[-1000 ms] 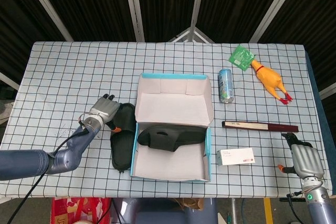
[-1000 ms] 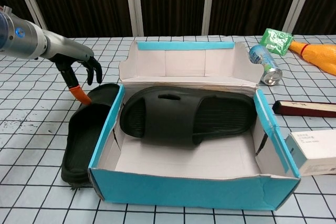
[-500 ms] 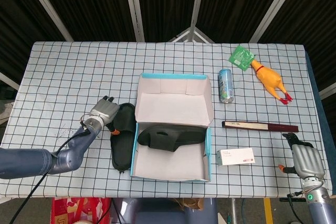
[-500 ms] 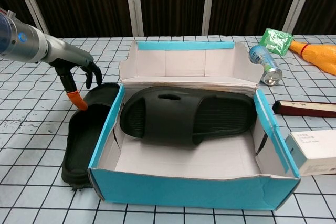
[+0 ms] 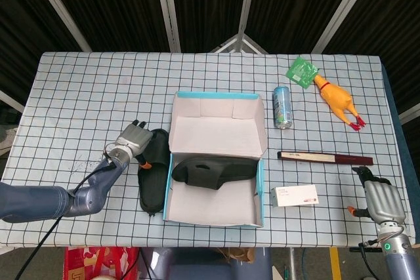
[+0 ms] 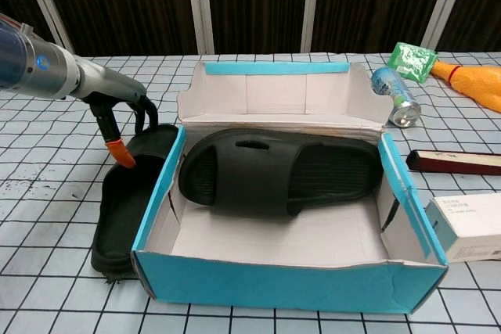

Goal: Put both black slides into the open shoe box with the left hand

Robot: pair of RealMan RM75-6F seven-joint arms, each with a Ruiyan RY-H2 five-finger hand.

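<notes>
While my left hand [image 6: 125,115] is hovering unclenched, holding nothing, the loose slide [image 6: 129,193] is lying just under my fingertips [image 6: 119,150], running lengthwise back towards me.

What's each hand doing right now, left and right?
Left hand: at the far end of the slide outside the box, fingers reaching onto it; whether it grips yet cannot be told.
Right hand: holds nothing; fingers open.

Both slides, one boxed [image 6: 282,174] and one outside [image 6: 129,197], are black. The shoe box [image 6: 290,283] is turquoise outside, pale inside; the tablecloth [image 5: 85,90] is white with a black grid
</notes>
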